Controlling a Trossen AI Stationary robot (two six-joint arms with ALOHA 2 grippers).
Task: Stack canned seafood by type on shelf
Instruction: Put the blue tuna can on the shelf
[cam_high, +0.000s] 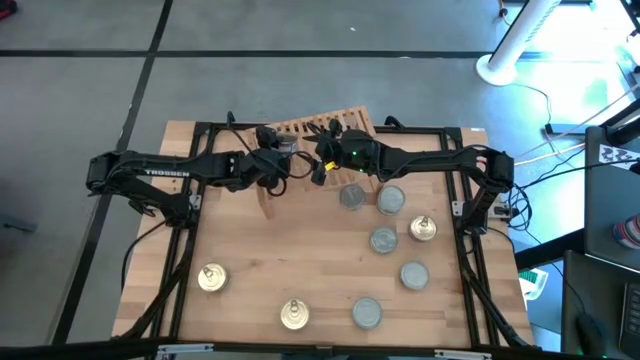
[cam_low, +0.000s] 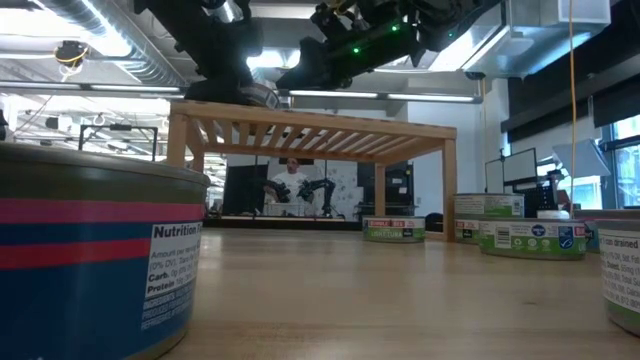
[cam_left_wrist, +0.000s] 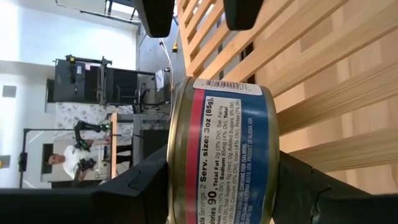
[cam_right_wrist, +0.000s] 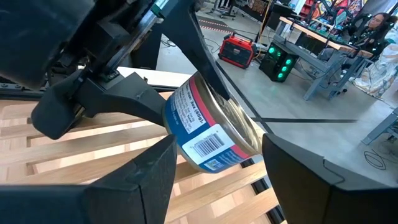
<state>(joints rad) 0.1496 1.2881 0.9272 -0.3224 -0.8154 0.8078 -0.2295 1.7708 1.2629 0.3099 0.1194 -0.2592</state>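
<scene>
A tin (cam_left_wrist: 227, 155) with a blue and pink label and a gold lid hangs just over the slatted wooden shelf (cam_high: 325, 127) at the table's far side, with my left gripper (cam_high: 283, 152) shut on it. My right gripper (cam_high: 322, 160) faces it from the right, open. Its fingers (cam_right_wrist: 149, 177) stand on either side of the tin (cam_right_wrist: 205, 130) without touching it. On the tabletop lie several more tins, some gold-topped (cam_high: 211, 277) and others silver-topped (cam_high: 383, 240). My left gripper pinches the tin across its two flat ends, one finger on the gold lid (cam_left_wrist: 176, 163) and the other on the base (cam_left_wrist: 273, 163). The fingers come from the table's left, slanting down. The tin is tilted above the shelf's slats; whether it touches them I cannot tell.
Silver-topped tins cluster right of centre (cam_high: 391, 200), and gold-topped ones stand near the front (cam_high: 293, 316) and at the right (cam_high: 423, 229). One tin (cam_low: 90, 250) stands close before the low camera. A person (cam_low: 290, 185) sits in the room beyond the shelf.
</scene>
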